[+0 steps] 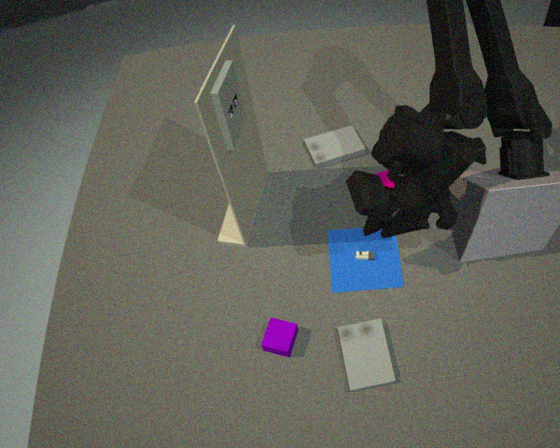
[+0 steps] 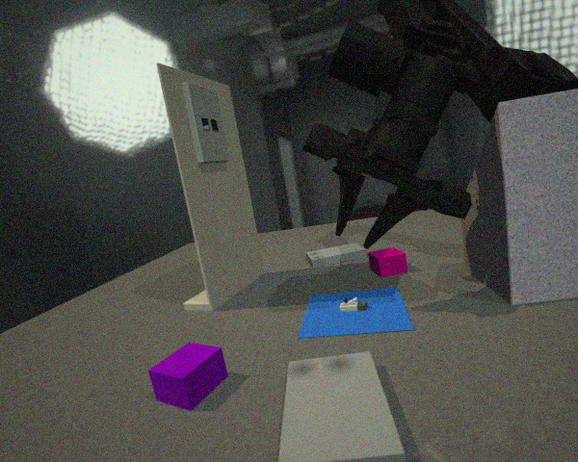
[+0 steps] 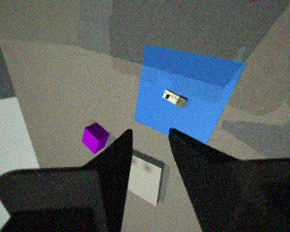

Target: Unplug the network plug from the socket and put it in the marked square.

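The small cream plug [image 1: 364, 255] [image 2: 350, 306] [image 3: 173, 96] lies inside the blue square [image 1: 367, 279] [image 2: 328, 325] [image 3: 152, 103] on the table, its thin tab upward and its dark end to the right in the top and exterior views. My gripper [image 2: 353, 241] [image 3: 151, 132] is open, with nothing between its fingertips. It hangs in the air above and behind the square, apart from the plug. The upright panel [image 1: 251, 192] [image 2: 220, 223] stands at the left, and the socket plate [image 1: 225, 104] [image 2: 209, 143] on it shows two dark openings with no plug sticking out.
A purple block [image 1: 279, 336] [image 2: 187, 375] [image 3: 95, 137] and a pale flat box [image 1: 367, 357] [image 2: 336, 407] [image 3: 145, 179] lie in front. Another pale flat box [image 1: 335, 145] [image 2: 336, 254] and a magenta block [image 1: 385, 178] [image 2: 387, 262] lie behind. A large pale box [image 1: 521, 221] [image 2: 548, 198] stands at the right.
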`<state>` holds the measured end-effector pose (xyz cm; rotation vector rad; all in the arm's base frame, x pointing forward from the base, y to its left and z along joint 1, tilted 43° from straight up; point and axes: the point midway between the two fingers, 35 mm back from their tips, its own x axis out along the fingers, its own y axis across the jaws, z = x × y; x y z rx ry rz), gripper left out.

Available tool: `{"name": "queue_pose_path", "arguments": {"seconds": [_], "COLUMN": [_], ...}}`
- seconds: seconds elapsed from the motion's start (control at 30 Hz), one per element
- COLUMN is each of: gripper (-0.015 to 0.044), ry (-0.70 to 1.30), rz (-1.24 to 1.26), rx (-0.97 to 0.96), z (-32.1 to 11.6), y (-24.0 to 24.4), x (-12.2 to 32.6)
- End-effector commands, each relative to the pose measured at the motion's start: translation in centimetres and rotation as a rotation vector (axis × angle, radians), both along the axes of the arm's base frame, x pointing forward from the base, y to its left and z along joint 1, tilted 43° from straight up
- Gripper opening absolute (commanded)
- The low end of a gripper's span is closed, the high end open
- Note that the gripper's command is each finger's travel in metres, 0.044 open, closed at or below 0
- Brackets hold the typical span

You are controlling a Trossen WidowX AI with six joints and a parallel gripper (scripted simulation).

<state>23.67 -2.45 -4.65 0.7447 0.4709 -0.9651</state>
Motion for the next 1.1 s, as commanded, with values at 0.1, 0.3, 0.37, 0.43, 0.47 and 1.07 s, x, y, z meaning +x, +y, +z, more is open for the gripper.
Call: {"name": "queue_pose_path", "arguments": {"seconds": [0.1,0.3,0.37,0.43,0.47,1.07], "gripper": [0.0156,0.0156,0.0156,0.0156,0.0156,0.0156], "ry": [-0.018,-0.019,-0.020,-0.020,-0.020,-0.025], "rz": [-0.005,-0.004,-0.004,-0.004,-0.004,-0.001], "rx": [0.002,0.001,0.001,0.000,0.000,-0.006], "z": [0.7,1.2,1.3,1.5,1.5,3.0], "y": [0.4,0.7,0.9,1.0,1.0,1.9], "x": [0.3,0.3,0.2,0.2,0.2,-0.2]}}
